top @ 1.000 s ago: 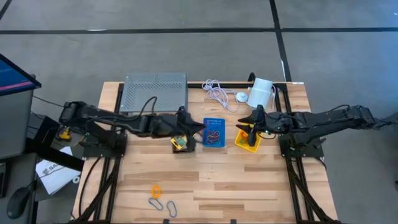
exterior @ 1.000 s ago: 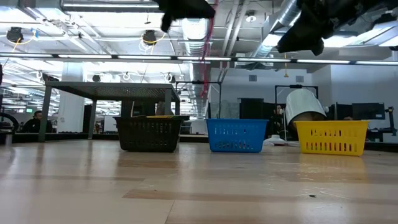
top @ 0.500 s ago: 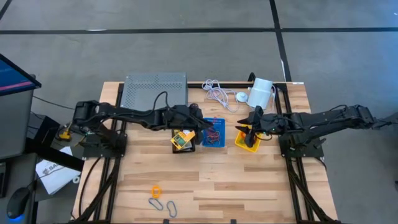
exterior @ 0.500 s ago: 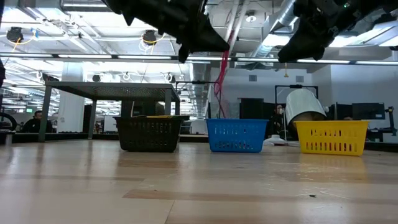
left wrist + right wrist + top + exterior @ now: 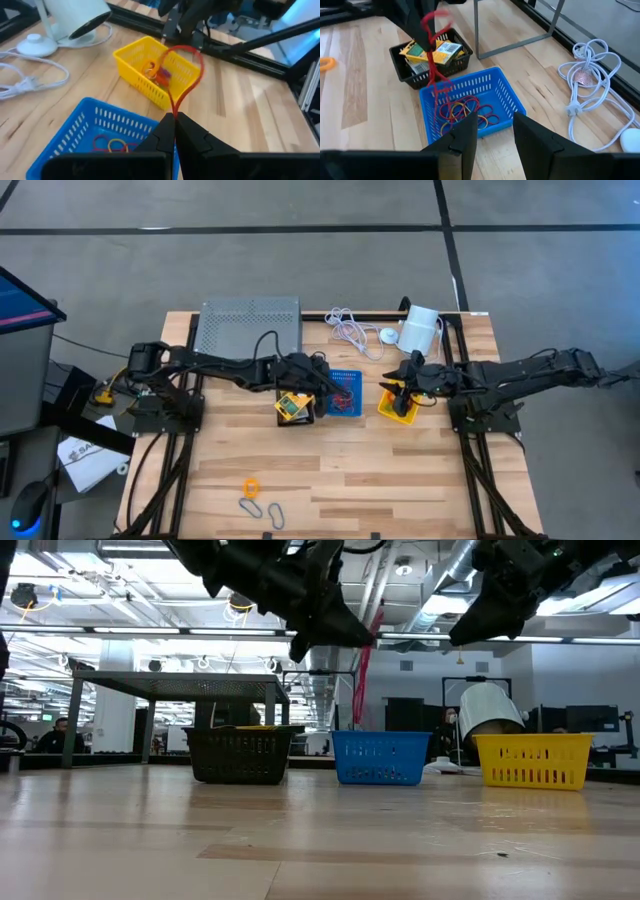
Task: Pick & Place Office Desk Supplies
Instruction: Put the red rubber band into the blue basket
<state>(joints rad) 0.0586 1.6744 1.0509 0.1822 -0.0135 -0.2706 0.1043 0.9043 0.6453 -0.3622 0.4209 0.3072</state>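
My left gripper (image 5: pixel 174 116) is shut on a red loop (image 5: pixel 186 70) and hovers over the blue bin (image 5: pixel 345 394), which holds several loops (image 5: pixel 111 145). The black bin (image 5: pixel 292 409), left of the blue one, holds yellow card packets (image 5: pixel 445 51). To the right stands the yellow bin (image 5: pixel 397 404), with a few loops (image 5: pixel 156 72) inside. My right gripper (image 5: pixel 495 116) stands open above the yellow bin with nothing between its fingers. My left gripper pinches one end of the red loop (image 5: pixel 173 106) between its two fingertips. The fingers come slanting down from the table's left side. The loop hangs slack below the gripper (image 5: pixel 360 675), its lower end just above the blue bin's rim (image 5: pixel 380 735).
A grey metal box (image 5: pixel 250 327) sits at the far left. At the far right are a coiled white cable (image 5: pixel 350 330) and a white cylinder device (image 5: pixel 420 328). An orange loop (image 5: pixel 250 488) and grey loops (image 5: pixel 262 510) lie near the front edge.
My left gripper has come down and gone toward the table's right, from beside the black bin to over the blue bin. It stays shut on the red loop, which now hangs lower, close above the blue bin.
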